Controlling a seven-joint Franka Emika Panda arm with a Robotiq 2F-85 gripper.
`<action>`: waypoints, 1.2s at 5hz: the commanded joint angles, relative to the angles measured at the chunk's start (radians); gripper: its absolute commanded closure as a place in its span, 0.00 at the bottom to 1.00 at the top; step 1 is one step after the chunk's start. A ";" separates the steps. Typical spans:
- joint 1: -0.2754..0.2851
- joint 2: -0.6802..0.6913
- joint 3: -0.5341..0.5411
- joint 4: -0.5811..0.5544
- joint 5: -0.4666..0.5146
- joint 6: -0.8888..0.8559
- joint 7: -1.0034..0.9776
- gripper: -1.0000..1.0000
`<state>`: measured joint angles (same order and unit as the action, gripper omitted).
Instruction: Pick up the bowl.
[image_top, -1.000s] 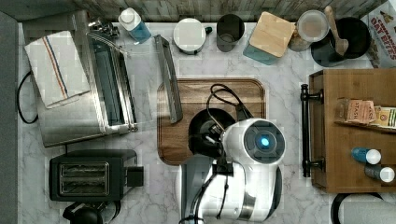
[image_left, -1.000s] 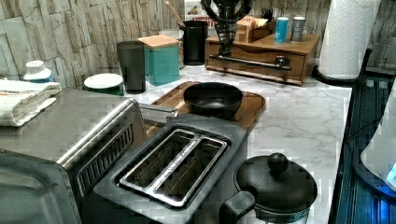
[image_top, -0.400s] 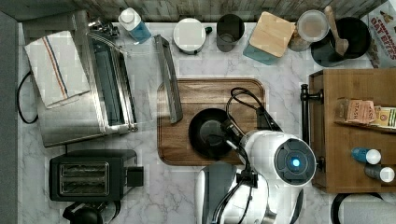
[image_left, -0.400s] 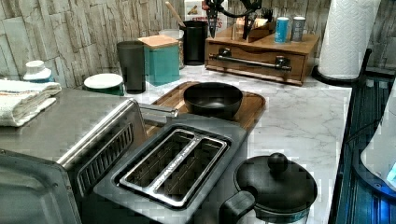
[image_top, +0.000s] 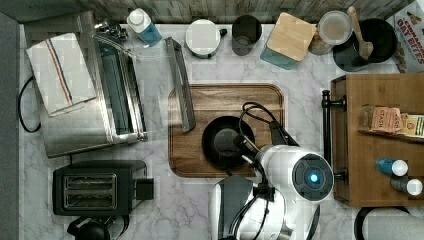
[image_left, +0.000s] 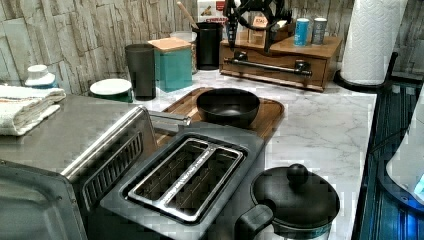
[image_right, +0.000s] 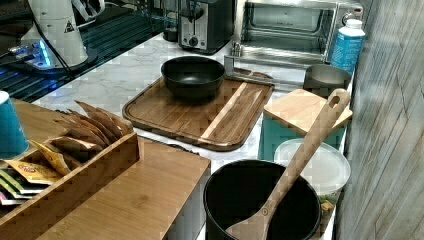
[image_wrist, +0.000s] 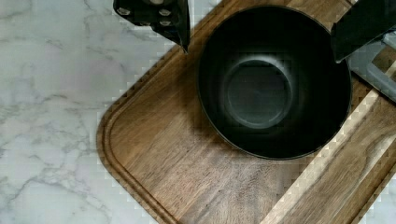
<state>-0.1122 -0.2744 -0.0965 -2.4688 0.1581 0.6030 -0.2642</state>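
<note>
The scene is a kitchen counter of white marble (image_top: 300, 80) with a grey wooden wall behind it.

In the top view, a wooden tray (image_top: 190, 150) lies in the middle of the counter, and the bowl (image_top: 222, 142) stands on it, nearer to the top view's bottom. The white arm (image_top: 295, 185) reaches over the tray's lower right corner, with its cables above the bowl's rim. A toaster oven (image_top: 90, 120) and a toaster (image_top: 95, 187) are at the top view's left.

In the left view, the bowl (image_left: 227, 106) sits upright on the tray (image_left: 272, 117), and the gripper (image_left: 252, 20) hangs high above, in front of a wooden drawer box (image_left: 275, 62).

In the right view, the bowl (image_right: 192, 76) is on the far part of the tray (image_right: 200, 117), empty inside.

In the wrist view, the two fingers (image_wrist: 159, 16) stand wide apart, one over the tray (image_wrist: 187, 177) just beside the bowl's rim, the other over the opposite rim. The bowl (image_wrist: 271, 88) lies between them, and they hold nothing.
</note>
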 joint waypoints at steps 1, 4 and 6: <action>-0.028 -0.042 -0.013 -0.175 0.013 0.094 0.067 0.00; -0.012 0.017 0.019 -0.245 0.051 0.221 0.136 0.00; 0.010 0.104 0.016 -0.239 0.055 0.291 0.188 0.00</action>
<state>-0.1075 -0.2079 -0.0908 -2.7129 0.1676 0.8525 -0.1227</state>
